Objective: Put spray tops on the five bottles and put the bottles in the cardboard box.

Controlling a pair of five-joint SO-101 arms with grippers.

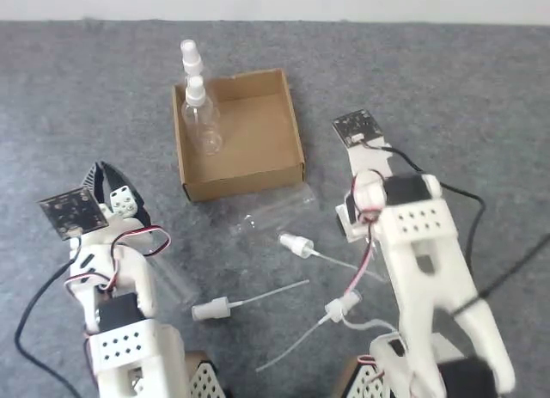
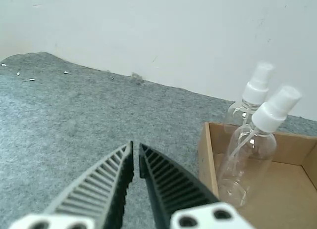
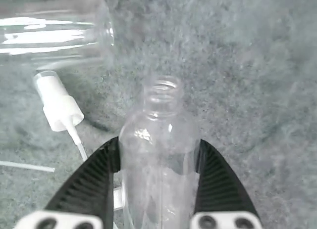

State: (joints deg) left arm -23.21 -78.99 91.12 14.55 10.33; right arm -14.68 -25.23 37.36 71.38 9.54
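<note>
Being clamped in the right gripper near the front corner of the cardboard box, an uncapped bottle could be squeezed out if a spray top were pushed on crookedly. The left gripper, all but closed and empty, was seen beside the box.

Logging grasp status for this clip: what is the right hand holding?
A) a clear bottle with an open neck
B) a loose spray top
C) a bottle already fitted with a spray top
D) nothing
A: in the right wrist view the right hand is clamped on a clear bottle whose threaded neck is bare, with no spray top on it.
</note>
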